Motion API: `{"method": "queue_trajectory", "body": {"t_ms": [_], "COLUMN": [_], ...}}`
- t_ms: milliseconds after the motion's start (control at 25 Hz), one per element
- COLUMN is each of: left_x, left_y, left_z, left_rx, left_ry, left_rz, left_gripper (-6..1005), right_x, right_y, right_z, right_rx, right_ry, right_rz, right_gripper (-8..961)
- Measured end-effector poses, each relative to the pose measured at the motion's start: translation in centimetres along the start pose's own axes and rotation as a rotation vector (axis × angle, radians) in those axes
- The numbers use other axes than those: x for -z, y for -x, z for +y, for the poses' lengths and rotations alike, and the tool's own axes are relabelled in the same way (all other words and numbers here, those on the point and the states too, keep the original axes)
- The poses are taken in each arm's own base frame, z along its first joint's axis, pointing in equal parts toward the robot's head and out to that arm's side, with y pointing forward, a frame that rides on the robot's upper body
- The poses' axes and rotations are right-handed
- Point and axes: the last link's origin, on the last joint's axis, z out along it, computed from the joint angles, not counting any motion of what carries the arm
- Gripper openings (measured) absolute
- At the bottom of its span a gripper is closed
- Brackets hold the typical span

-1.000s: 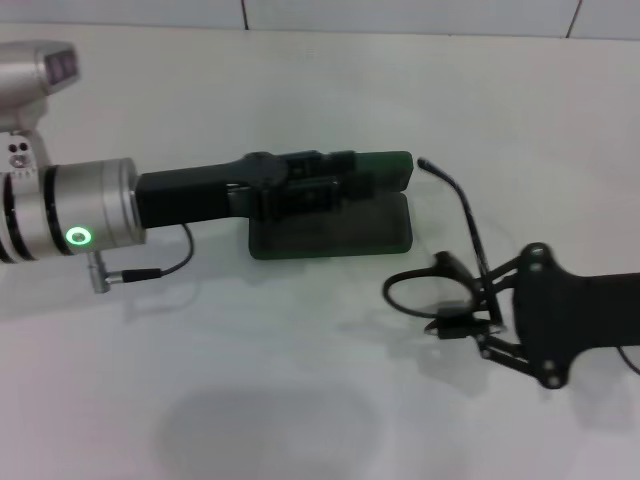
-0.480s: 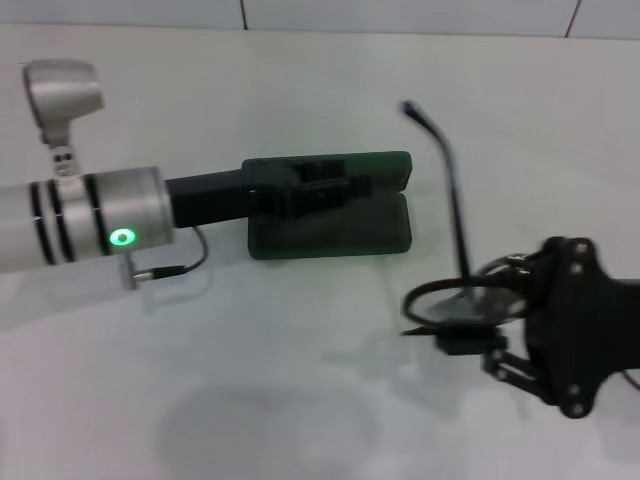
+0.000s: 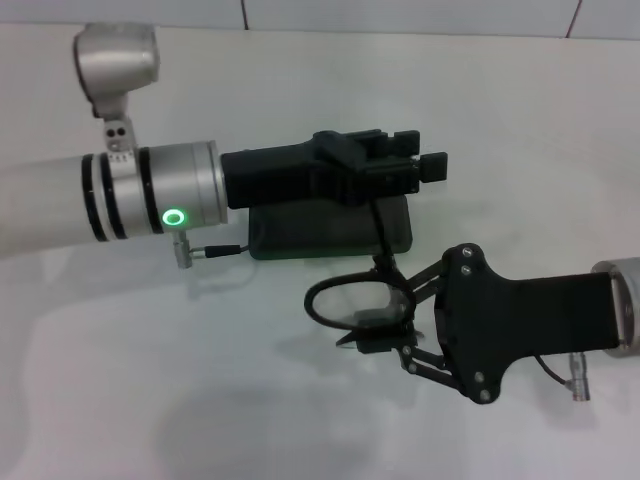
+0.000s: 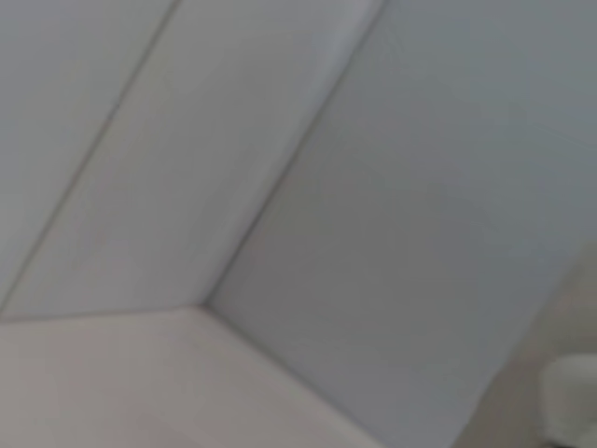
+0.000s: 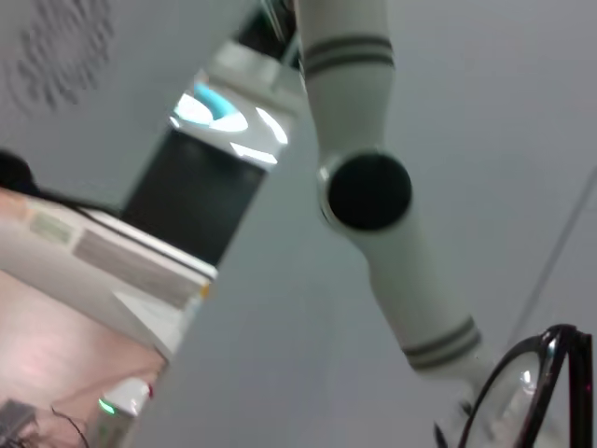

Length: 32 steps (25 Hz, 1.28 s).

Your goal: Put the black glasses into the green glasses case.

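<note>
The green glasses case (image 3: 330, 232) lies on the white table, and only its dark base shows. My left gripper (image 3: 418, 160) hangs over the case's far edge and hides the lid. In front of the case, slightly to the right, my right gripper (image 3: 378, 332) is shut on the black glasses (image 3: 350, 300). One round lens faces left, and a thin temple arm (image 3: 380, 230) runs up across the case toward the left gripper. In the right wrist view the black glasses (image 5: 546, 364) show at one corner. The left wrist view shows only blank wall.
The white table (image 3: 200, 400) spreads around the case, with a tiled wall edge (image 3: 400, 20) at the back. A cable plug (image 3: 215, 252) hangs from the left arm beside the case. A white jointed arm (image 5: 368, 191) shows in the right wrist view.
My right gripper has carried the glasses left, up to the case's front, with the temple now lying over the case. The left arm has shifted right and now covers the lid.
</note>
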Motion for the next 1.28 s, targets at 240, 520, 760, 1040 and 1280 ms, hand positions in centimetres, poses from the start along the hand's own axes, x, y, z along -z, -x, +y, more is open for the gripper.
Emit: {"method": "queue_trajectory", "body": {"t_ms": [240,520,760,1040,1280], "left_x": [1.0,1.2,1.0,1.5,4.6], "left_y": [-0.3,-0.1,0.2,-0.1,-0.5], "left_z": [1.8,2.2,2.2,1.6,-1.3], "left_rx": [-0.092,-0.105,-0.110,-0.122,-0.103], "left_ry": [0.116,0.137,0.148,0.098,-0.155], "left_rz": [0.064,0.056,0.015,0.051,0.227], "left_gripper": [651,651,651,651,651], "right_x": [0.7,1.0,1.1,1.3,2.1], "right_y": [-0.8,-1.5,-1.6,-1.7,-3.2], "right_z": [0.3,0.1,0.1,0.3,0.2], "right_rx": [-0.049,-0.074,-0.083,-0.086,-0.018], "right_ry": [-0.067,-0.110,-0.105,-0.104,-0.168], "right_rz": [0.037,0.083,0.090,0.097,0.224], "right_gripper": [107,105,107,107,106]}}
